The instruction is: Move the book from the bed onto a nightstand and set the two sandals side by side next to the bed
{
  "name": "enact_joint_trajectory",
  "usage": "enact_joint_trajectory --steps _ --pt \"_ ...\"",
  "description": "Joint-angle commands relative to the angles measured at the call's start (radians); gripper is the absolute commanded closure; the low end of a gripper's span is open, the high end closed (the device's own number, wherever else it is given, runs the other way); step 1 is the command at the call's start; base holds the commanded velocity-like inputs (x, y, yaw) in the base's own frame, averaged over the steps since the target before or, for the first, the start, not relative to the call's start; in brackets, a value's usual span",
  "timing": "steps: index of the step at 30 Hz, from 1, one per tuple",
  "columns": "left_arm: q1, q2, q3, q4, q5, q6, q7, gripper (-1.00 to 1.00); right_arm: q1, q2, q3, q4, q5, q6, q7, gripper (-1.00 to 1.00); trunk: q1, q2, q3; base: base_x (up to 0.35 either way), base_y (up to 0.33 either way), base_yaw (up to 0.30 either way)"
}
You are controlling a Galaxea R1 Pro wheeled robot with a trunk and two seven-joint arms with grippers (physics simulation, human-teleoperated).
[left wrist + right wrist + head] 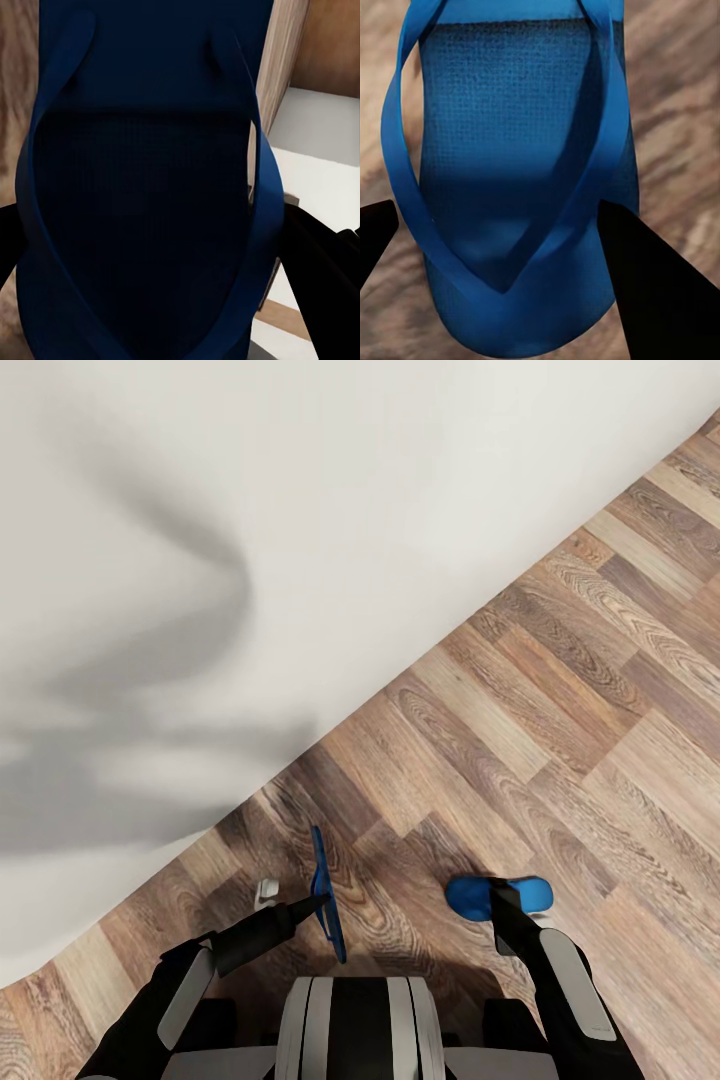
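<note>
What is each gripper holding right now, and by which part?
Left gripper holds one blue sandal on edge, pinched at its sole's side. Right gripper is over the other sandal, fingers astride it; a closed grip cannot be told.

From the robot's head, the camera looks steeply down over both arms at the plank floor (560, 690) beside the pale bed (250, 510). The left wrist camera sits very close behind an edge-up blue sandal (326, 895), its dark sole (142, 187) spanning the frame. The right wrist camera looks closely down on the other sandal (510, 195), shared with the head view (485, 895).
</note>
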Motion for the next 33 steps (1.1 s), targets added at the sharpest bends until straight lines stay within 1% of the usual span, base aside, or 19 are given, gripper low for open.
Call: enact_joint_trajectory --steps 1,4,7,12,33 --pt "0.000 0.001 -0.003 0.000 0.009 0.009 0.001 1.00 0.000 0.001 -0.004 -0.002 -0.003 0.005 -0.004 1.00 0.000 0.000 0.000 0.000 0.000 0.000" --pt "0.000 0.001 -0.002 0.000 0.009 0.009 0.001 1.00 0.000 0.001 -0.004 -0.001 -0.003 0.005 -0.005 1.00 0.000 0.000 0.000 0.000 0.000 0.000" --pt "0.000 0.001 -0.002 0.000 0.009 0.009 0.001 1.00 0.000 0.001 -0.004 -0.001 -0.003 0.005 -0.005 1.00 -0.001 0.001 0.011 0.000 0.000 0.000" --pt "0.000 0.001 -0.003 0.000 0.009 0.009 0.001 1.00 0.000 0.001 -0.004 -0.002 -0.003 0.005 -0.005 1.00 -0.001 0.001 0.011 0.000 0.000 0.000" --pt "0.000 0.001 -0.002 0.000 0.009 0.009 0.001 1.00 0.000 0.001 -0.004 -0.001 -0.003 0.006 -0.004 1.00 -0.011 0.005 0.092 0.000 0.000 0.000"
